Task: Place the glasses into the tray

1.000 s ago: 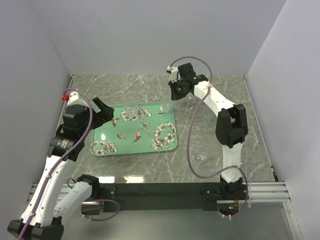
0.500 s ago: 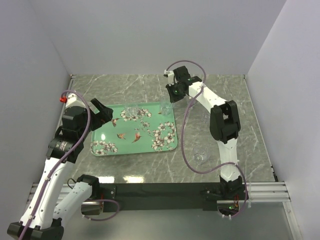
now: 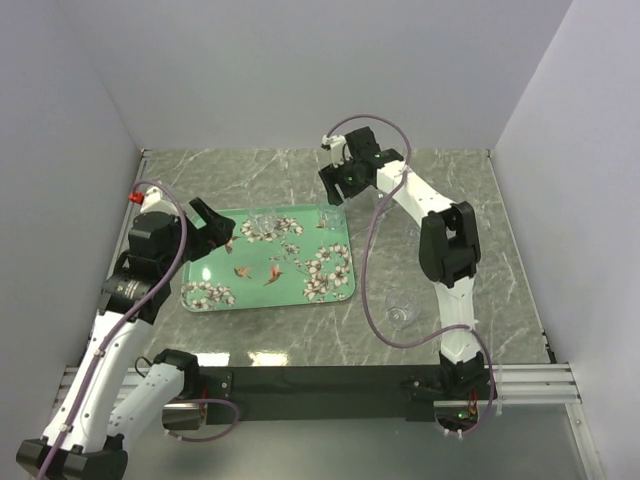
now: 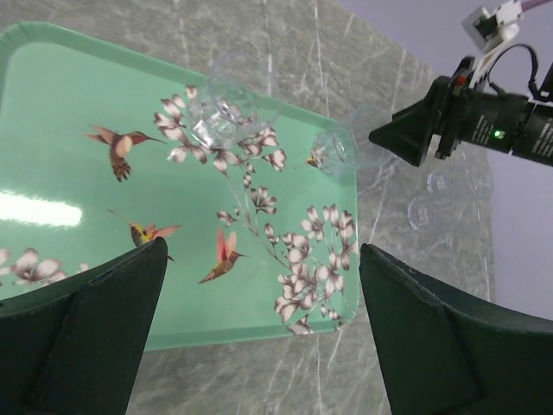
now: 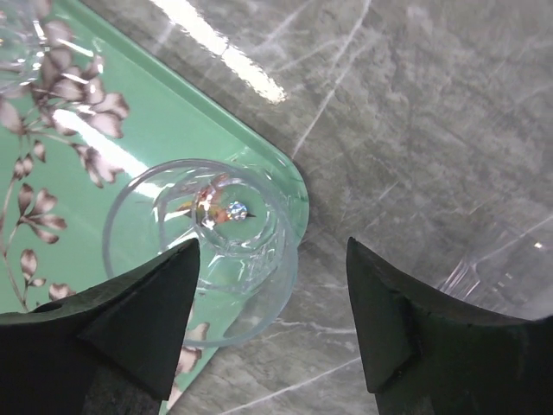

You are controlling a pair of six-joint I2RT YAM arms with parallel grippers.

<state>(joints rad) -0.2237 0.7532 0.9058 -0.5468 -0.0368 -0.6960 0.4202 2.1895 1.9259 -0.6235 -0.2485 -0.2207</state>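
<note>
The mint-green tray (image 3: 255,292) with blossoms and birds lies left of centre. One clear glass (image 3: 262,225) stands at its back edge, and another glass (image 3: 328,216) stands in its far right corner. My right gripper (image 3: 333,193) hangs open over that corner. From the right wrist, the corner glass (image 5: 207,246) sits upright on the tray (image 5: 130,112) just left of the gap between the spread fingers of the right gripper (image 5: 273,245). My left gripper (image 4: 263,248) is open and empty above the tray's (image 4: 60,112) far left corner.
More clear glasses stand on the marble: one (image 3: 400,311) near the right arm's base and a faint pair (image 4: 449,194) right of the tray. Grey walls close in the left, back and right sides.
My right gripper has moved left to the tray's far right corner and opened, letting go of the glass there. The left arm has shifted only slightly.
</note>
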